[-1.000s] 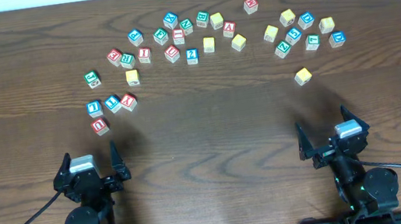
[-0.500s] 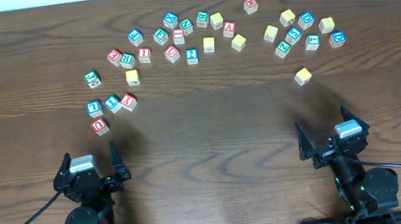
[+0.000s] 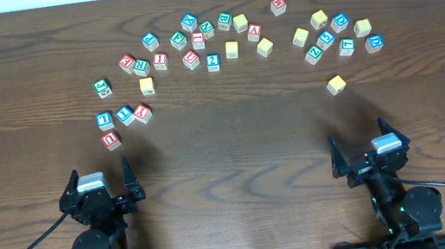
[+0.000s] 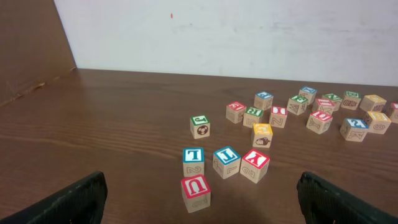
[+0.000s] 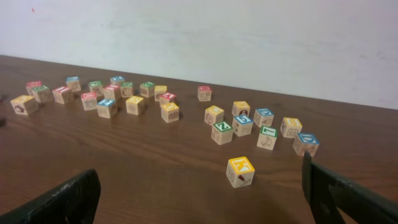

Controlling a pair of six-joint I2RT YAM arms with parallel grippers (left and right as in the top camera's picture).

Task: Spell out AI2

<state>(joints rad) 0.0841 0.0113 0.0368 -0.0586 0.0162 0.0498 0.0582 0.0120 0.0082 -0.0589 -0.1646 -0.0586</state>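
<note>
The red-framed "A" cube lies in the far row, right of centre. The red-framed "I" cube lies left of centre, and it also shows in the left wrist view. The blue-framed "2" cube sits between them, and it shows at the right of the left wrist view. My left gripper is open and empty near the front left, far from these cubes. My right gripper is open and empty near the front right. Both jaws stand wide apart in the wrist views.
Several other letter cubes form an arc across the far half of the table. A red "U" cube lies just ahead of my left gripper, behind it a blue-framed "I"-like cube. A lone yellow cube lies ahead of my right gripper.
</note>
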